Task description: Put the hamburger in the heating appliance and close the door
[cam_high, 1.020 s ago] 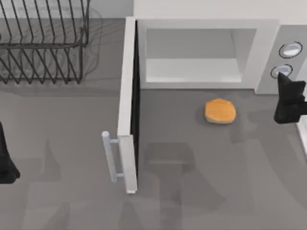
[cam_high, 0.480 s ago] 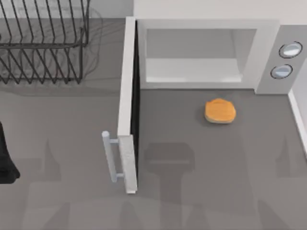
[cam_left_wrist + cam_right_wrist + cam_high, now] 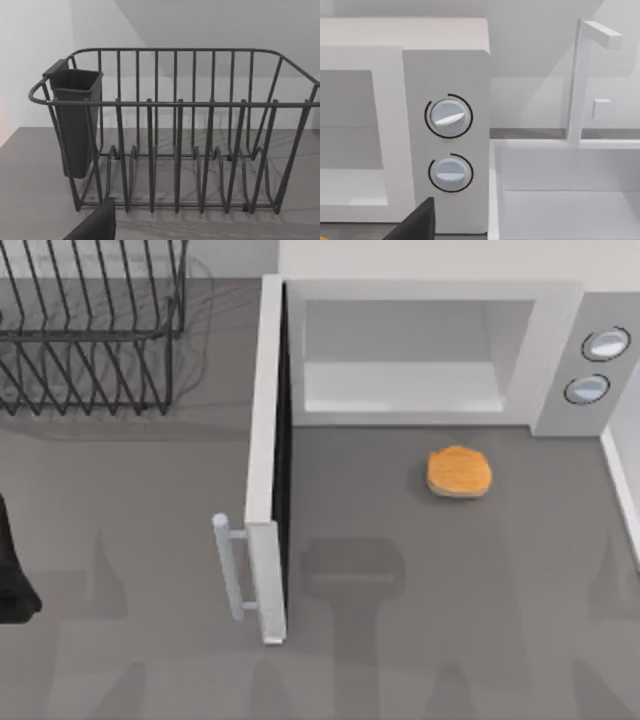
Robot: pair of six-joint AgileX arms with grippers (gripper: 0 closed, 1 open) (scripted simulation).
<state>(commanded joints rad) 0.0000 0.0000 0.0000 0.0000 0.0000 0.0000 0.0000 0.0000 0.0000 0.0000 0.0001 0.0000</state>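
Gone from the table's right edge since a second ago is my right arm; nothing else has shifted.

Hamburger (image 3: 459, 472) lies on the table just in front of the microwave (image 3: 430, 350), whose door (image 3: 268, 455) stands wide open; small, round, flattish orange-tan bun with a paler lower edge; probably light and soft, best pinched gently across its sides; left arm (image 3: 12, 570) parked at the left edge; whether either pair of jaws is released or clenched I cannot tell.

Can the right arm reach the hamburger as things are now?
Probably yes. The hamburger lies alone on open table in front of the microwave, whose door stands open to the burger's left. Nothing lies between it and the table's right side, where the right arm works.
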